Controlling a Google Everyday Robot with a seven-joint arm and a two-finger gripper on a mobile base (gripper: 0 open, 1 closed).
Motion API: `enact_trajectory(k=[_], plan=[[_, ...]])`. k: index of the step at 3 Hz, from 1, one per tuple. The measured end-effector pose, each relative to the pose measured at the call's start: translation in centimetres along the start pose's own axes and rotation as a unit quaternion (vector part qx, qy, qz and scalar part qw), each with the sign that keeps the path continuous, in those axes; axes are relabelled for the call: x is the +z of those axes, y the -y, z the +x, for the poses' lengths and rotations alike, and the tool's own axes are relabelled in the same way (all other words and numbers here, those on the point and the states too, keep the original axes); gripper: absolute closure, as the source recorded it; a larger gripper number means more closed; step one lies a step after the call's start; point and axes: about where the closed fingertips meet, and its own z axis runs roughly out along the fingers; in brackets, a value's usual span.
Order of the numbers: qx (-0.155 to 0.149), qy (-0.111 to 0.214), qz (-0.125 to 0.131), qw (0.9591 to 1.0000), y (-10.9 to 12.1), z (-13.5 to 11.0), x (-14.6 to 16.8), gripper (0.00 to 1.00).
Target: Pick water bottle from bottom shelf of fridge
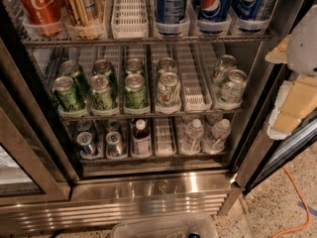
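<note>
The fridge (148, 192) stands open in front of me. On its bottom shelf (163, 155), in white slotted trays, two small clear water bottles with white caps stand at the right: one (192, 134) and another (218, 132) beside it. A dark-liquid bottle (141, 138) stands left of them, and silver cans (100, 144) stand further left. My gripper (290, 108), white and beige, is at the right edge of the view, outside the fridge opening, above and to the right of the water bottles and apart from them.
The middle shelf holds green cans (101, 90), the top shelf Coke (37, 6) and Pepsi cans (213, 4). A glass door (25, 152) is at the left. A clear plastic bin (163, 227) sits on the floor below, and an orange cable (297, 202) lies at the right.
</note>
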Motion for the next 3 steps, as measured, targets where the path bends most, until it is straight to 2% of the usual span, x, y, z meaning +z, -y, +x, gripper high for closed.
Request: enact_trajectory(k=[1, 2, 3], plan=[[0.000, 0.000, 0.000, 1.0000, 0.0, 0.0, 0.0, 0.00], [0.021, 0.015, -0.002, 0.9997, -0.4, 0.0, 1.2, 0.00], [0.074, 0.054, -0.011, 0.9957, -2.3, 0.7, 4.2, 0.00]])
